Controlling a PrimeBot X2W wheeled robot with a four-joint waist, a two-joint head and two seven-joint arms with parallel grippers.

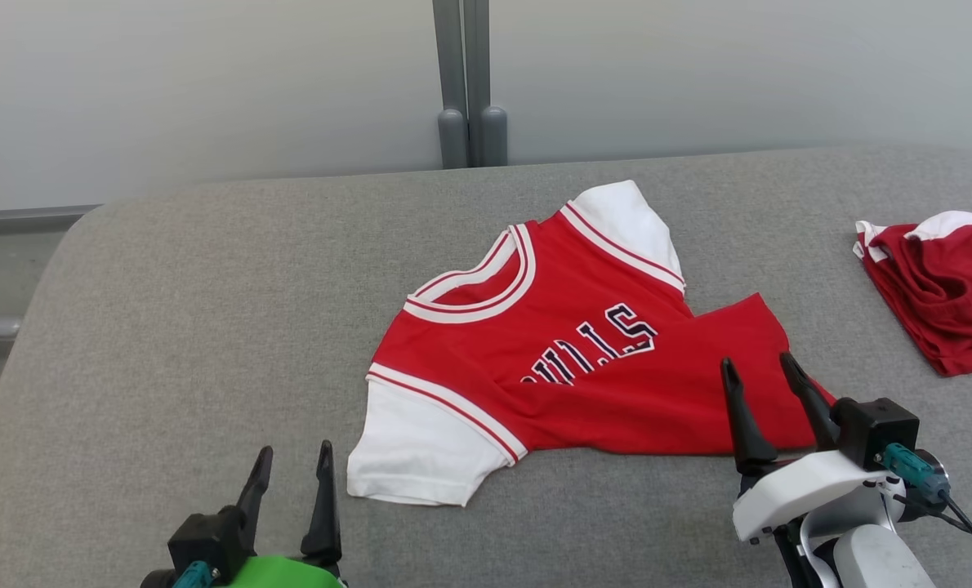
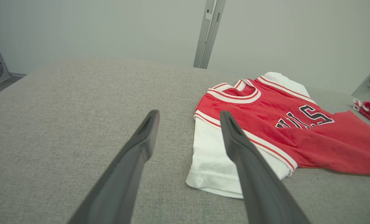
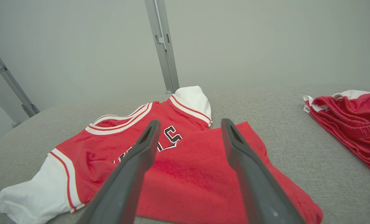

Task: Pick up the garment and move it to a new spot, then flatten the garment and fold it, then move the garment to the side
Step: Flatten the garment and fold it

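The garment (image 1: 568, 351) is a red jersey with white sleeves and dark lettering, lying on the grey cushion with its lower half folded up over the chest. My left gripper (image 1: 294, 461) hovers open at the lower left, just short of the near white sleeve (image 2: 210, 161). My right gripper (image 1: 757, 371) stands open over the garment's right corner, its fingers above the folded red cloth (image 3: 197, 168). Nothing sits between either pair of fingers.
A second red and white garment (image 1: 943, 286) lies bunched at the right edge of the cushion (image 1: 167, 327). A grey post (image 1: 470, 82) rises behind the cushion against the pale wall. Bare cushion stretches to the left.
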